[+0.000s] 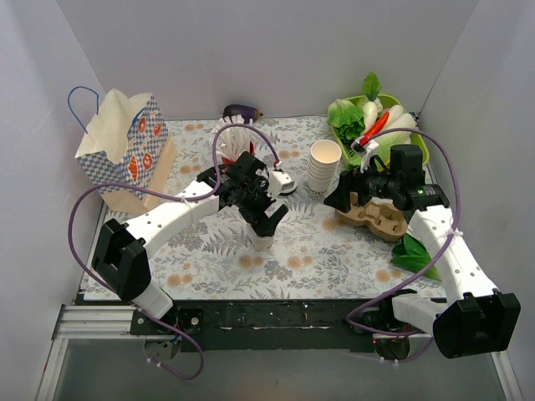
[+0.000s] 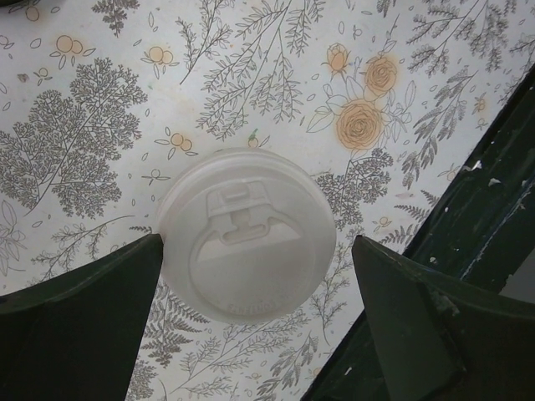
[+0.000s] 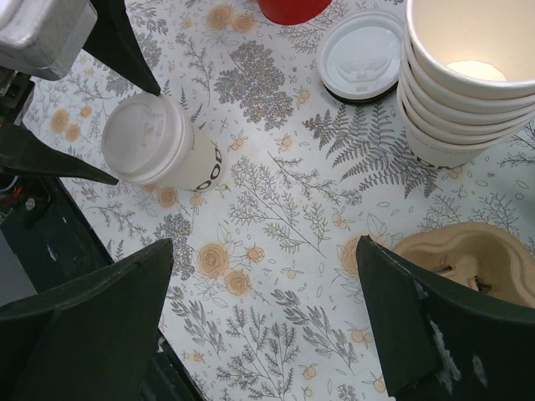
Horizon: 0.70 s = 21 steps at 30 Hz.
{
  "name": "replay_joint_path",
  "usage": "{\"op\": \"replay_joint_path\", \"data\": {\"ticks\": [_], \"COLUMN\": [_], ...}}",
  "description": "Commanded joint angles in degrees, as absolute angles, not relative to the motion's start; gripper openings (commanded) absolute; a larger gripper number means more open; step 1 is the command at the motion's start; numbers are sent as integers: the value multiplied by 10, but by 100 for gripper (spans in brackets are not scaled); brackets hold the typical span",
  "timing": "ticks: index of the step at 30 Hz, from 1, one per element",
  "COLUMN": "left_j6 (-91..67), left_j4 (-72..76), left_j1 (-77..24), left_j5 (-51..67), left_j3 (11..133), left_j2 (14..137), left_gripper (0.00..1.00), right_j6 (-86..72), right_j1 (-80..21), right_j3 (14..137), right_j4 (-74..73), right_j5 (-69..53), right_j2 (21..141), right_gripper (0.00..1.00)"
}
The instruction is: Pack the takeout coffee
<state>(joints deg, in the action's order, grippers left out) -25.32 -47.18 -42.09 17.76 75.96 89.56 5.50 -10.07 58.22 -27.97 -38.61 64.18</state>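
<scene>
Takeout coffee (image 2: 247, 234) stands upright left of the cup stack (image 1: 324, 167), between the spread fingers of the left gripper (image 1: 264, 219). One finger sits closer, so closing could tip it. The right gripper (image 3: 263, 244) is also spread.

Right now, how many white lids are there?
2. One caps the coffee cup between the fingers of the left tool; one lid lies loose on the table by the cup stack. Others could hide beneath it.

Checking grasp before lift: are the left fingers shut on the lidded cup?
No, the left fingers straddle the takeout coffee, with a clear gap on one side.
</scene>
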Motion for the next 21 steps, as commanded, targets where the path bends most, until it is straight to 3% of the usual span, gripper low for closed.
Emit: {"op": "replay_joint_path", "data": {"ticks": [1, 21], "left_j6": [-251, -220], "left_j4": [-468, -467], "left_j1": [-424, -424], "left_j5": [164, 152], "left_j3": [746, 714], "left_j2": [871, 860], "left_gripper": [98, 94], "right_j6": [50, 45], "right_j1": [-96, -91], "right_j3": [577, 560], "right_j4": [-255, -240], "right_j5": [-400, -404], "right_j2": [642, 643], "right_gripper": [98, 98]}}
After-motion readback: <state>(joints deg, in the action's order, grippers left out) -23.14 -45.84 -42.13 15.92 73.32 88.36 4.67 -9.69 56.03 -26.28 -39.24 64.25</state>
